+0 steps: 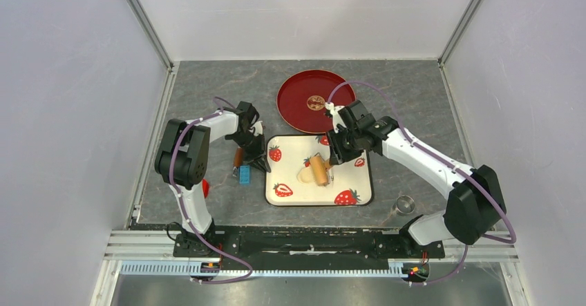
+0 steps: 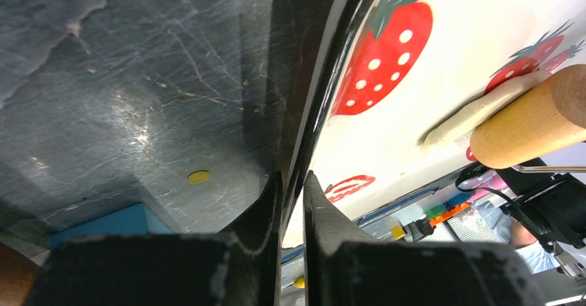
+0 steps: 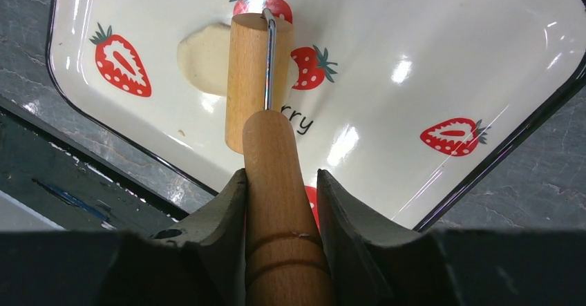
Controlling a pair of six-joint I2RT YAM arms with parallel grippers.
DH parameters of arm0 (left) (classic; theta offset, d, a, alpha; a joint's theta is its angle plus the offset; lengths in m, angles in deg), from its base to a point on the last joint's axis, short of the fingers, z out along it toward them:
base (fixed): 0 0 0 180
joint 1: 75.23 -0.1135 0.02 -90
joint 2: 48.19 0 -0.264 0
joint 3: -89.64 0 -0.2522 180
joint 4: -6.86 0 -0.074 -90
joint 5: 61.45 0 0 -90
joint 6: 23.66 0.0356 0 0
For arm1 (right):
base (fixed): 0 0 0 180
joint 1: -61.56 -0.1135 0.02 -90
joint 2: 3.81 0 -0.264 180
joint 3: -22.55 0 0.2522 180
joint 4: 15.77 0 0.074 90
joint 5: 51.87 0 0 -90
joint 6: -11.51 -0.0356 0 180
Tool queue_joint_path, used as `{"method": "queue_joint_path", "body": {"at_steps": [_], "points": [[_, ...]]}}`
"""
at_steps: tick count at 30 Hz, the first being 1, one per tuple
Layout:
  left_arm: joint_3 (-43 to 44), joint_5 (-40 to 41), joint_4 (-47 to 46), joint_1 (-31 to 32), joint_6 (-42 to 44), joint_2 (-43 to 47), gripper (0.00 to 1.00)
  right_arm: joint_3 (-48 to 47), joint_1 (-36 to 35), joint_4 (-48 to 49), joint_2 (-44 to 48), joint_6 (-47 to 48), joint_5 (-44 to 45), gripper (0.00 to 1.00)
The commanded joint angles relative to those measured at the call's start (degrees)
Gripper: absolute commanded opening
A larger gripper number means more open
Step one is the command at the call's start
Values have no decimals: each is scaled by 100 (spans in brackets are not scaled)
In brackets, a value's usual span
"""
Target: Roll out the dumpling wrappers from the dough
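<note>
The top external view looks steeply down from above and behind the arm bases, facing the far edge and taking in the whole grey stone-patterned worktop (image 1: 207, 92) from well back. The left wrist view sits low and very close at the rim of the white rectangular strawberry-printed tray (image 2: 442, 78), past its left pincer (image 2: 292, 178), facing the worktop's near right corner. The right wrist view looks down from close along the tan wooden roller (image 3: 257, 78) held in the right pincer (image 3: 280, 182). All three share the tray, the roller and the flattened pale cream dough (image 1: 305, 175).
</note>
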Motion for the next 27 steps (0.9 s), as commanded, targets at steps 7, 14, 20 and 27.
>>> {"method": "queue_joint_path", "body": {"at_steps": [7,14,20,27], "points": [[85,982,126,-145,-70,-7,2,735,390,-1141,-376,575,3195,0],[76,1000,127,-148,-77,3,2,590,390,-1254,-466,557,3215,0],[76,1004,126,-148,-83,47,2,738,391,-1186,-496,537,3082,0],[117,939,126,-143,-66,30,2,261,382,-1100,-400,598,2550,0]]}}
